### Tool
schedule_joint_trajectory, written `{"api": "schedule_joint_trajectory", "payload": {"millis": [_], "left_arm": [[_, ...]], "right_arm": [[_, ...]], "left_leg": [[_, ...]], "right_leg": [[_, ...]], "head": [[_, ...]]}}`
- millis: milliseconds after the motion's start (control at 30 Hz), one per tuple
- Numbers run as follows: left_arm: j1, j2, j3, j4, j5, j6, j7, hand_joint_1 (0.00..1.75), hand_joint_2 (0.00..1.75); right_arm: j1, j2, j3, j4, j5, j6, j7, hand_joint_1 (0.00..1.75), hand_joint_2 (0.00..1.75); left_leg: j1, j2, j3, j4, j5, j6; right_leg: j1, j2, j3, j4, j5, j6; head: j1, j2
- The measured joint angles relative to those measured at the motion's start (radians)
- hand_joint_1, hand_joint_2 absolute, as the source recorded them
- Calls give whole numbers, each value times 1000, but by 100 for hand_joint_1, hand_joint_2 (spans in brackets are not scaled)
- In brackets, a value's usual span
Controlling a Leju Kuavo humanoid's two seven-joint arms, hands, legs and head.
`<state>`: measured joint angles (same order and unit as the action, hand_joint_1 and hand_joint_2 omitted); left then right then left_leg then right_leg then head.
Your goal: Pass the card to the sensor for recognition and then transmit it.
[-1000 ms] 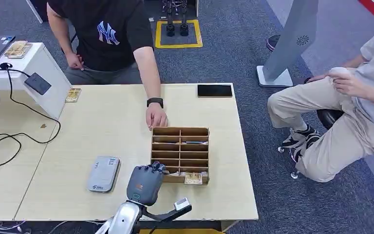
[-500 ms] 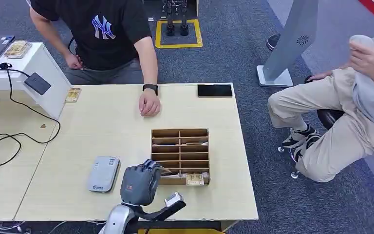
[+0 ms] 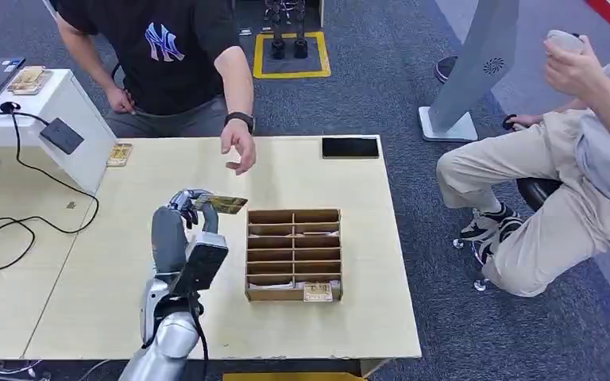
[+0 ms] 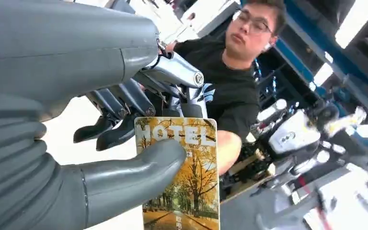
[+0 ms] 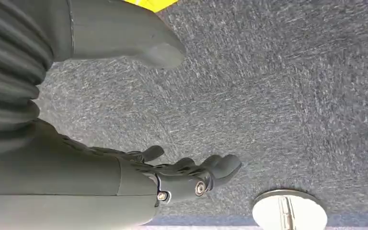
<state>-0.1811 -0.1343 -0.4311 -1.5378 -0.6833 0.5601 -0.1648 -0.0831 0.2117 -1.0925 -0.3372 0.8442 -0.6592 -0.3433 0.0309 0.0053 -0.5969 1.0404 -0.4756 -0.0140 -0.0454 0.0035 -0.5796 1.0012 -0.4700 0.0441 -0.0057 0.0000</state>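
Gold-toned card: the card (image 3: 224, 204) is pinched in the left hand (image 3: 184, 218), raised above the table (image 3: 127, 317), at about 10 o'clock from the wooden divider box (image 3: 294, 254).
Left hand: thumb (image 4: 139, 167) pressed on the card's face, darker fingers (image 4: 120, 129) behind it; a firm pinch, nothing else held.
Right hand: the right hand (image 5: 124, 182) hangs over grey carpet, fingers spread apart, holding nothing.
Step in hand: judged as carrying the card towards the person's waiting hand. The reader may be the grey device (image 3: 168, 282) on the table at 8 o'clock from the box; the dark unit (image 3: 62, 136) on the white stand at 10 o'clock could be it instead, I cannot tell.
Doing it well: keep the pinch steady, bring the card within reach of the person's hand, and leave the thumb clear of as much of the face as the grip allows.
Writing: "HOTEL" tops the card above an autumn avenue; smaller characters near its other end are too small to read.
Person: black shirt (image 3: 163, 44) bears an "NY" logo; their hand (image 3: 240, 151) hovers at 12 o'clock from the card.
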Motion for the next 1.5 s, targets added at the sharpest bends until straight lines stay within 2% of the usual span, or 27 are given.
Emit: {"api": "schedule_joint_trajectory", "payload": {"millis": [67, 167, 267, 433, 600, 900, 1333, 1400, 1500], "left_arm": [[-44, 0, 13, 3, 75, -18, -16, 175, 175], [-125, -6, 47, 64, 238, -29, -37, 175, 175], [-197, -18, 73, 114, 280, -28, -34, 175, 175], [-287, -37, 92, 172, 331, -18, -34, 175, 175], [-334, -48, 95, 196, 337, -5, -24, 175, 175], [-371, -58, 95, 241, 391, 34, -42, 175, 175], [-413, -60, 95, 294, 402, 38, -45, 175, 175], [-424, -60, 95, 306, 402, 39, -39, 0, 175], [-452, -59, 95, 337, 397, 30, -1, 0, 175]], "right_arm": [[-4, 0, 0, 0, 3, -4, -5, 0, 175], [-4, 8, -34, -31, 41, -6, -36, 0, 175], [-8, 28, -104, -109, 131, -6, -59, 0, 175], [-42, 61, -273, -201, 187, -7, -172, 0, 175], [-62, 72, -385, -232, 193, -7, -192, 0, 175], [-64, 92, -438, -296, 179, -7, -193, 0, 175], [-64, 105, -448, -333, 164, -7, -191, 0, 175], [-64, 106, -448, -337, 160, -7, -191, 0, 175], [-64, 107, -448, -337, 160, -7, -180, 0, 175]], "left_leg": [[0, 0, 1, 0, 0, 0], [0, 0, 1, 1, 0, 0], [0, 0, 0, 1, 1, 0], [0, 0, 0, 1, 1, 0], [0, 0, 0, 1, 1, 0], [0, 0, 0, 1, 1, 0], [0, 0, 0, 1, 1, 0], [0, 0, 0, 1, 1, 0], [0, 0, 0, 1, 1, 0]], "right_leg": [[0, 0, 0, 0, 0, 0], [0, 0, 0, 0, 1, 0], [0, 0, 0, 0, 1, 0], [0, 0, 0, 0, 1, 0], [0, 0, 0, 0, 1, 0], [0, 0, 0, 0, 1, 0], [0, 1, -1, 0, 1, 0], [0, 1, -1, 0, 1, 0], [0, 1, -1, 0, 1, 0]], "head": [[0, 0], [0, 0], [0, 0], [0, 0], [0, 0], [0, 0], [0, 0], [0, 0], [0, 0]]}}
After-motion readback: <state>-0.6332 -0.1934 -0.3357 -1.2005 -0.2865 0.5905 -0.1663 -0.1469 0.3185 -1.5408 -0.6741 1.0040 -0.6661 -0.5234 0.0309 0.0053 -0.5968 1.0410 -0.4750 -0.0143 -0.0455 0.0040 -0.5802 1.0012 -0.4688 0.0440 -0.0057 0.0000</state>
